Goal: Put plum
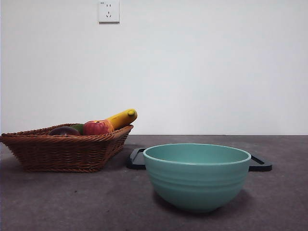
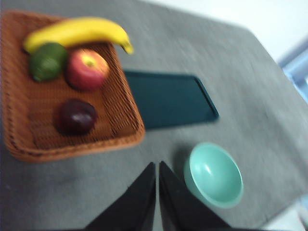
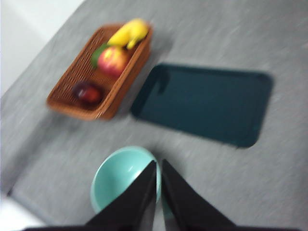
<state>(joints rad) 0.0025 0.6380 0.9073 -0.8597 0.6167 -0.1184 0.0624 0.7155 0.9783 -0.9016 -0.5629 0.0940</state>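
Standing on a grey table (image 1: 57,202) before a white wall with a socket (image 1: 109,11), the front view shows a wicker basket (image 1: 67,151) holding the plum (image 1: 64,131), and a teal bowl (image 1: 197,175) near. In the left wrist view, the left gripper (image 2: 158,166) hangs high with jaws closed and empty, the plum lying apart from an apple (image 2: 87,70). In the right wrist view, the right gripper (image 3: 159,164) hangs high, short of the bowl, jaws closed, beside a dark tray (image 3: 202,103)

No legible txt, no labels, no brands, no nos. anywhere

Plum (image 2: 75,117) open from above, well ahead of left fingers (image 2: 144,192); apple (image 2: 87,69) beyond it; basket (image 2: 72,147) rim between.
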